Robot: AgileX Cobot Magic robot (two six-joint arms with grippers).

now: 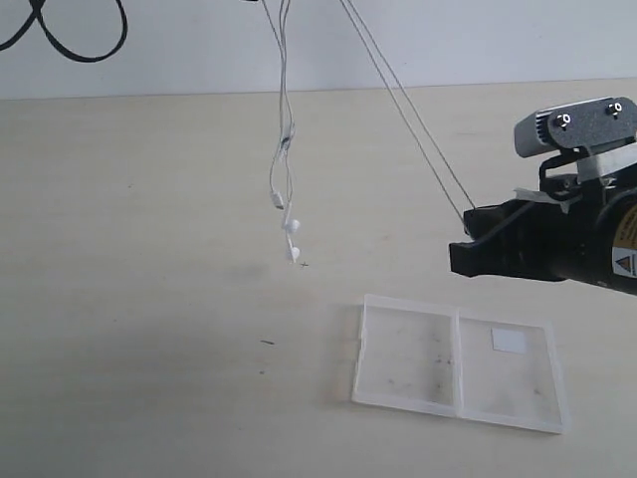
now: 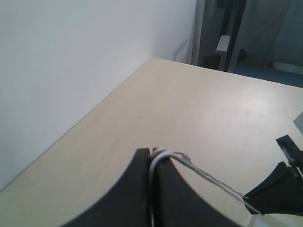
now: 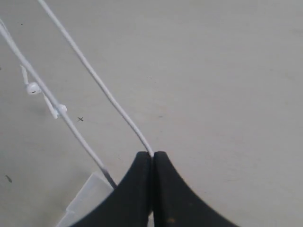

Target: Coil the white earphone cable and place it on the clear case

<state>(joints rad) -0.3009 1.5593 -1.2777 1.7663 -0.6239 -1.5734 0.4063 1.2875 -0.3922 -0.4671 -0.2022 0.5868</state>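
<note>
The white earphone cable runs taut in two strands from above the exterior view's top edge down to my right gripper, which is shut on it above the table. Another loop hangs down at the middle, ending in two earbuds just above the table. In the right wrist view the cable enters the shut jaws of the right gripper. My left gripper, out of the exterior view, is shut on the cable, which loops over its tips. The clear case lies open and flat, below the right gripper.
A white sticker marks the case's right panel. A thick black robot cable hangs at the top left. A white wall borders the table's far edge. A corner of the case shows beside the right jaws.
</note>
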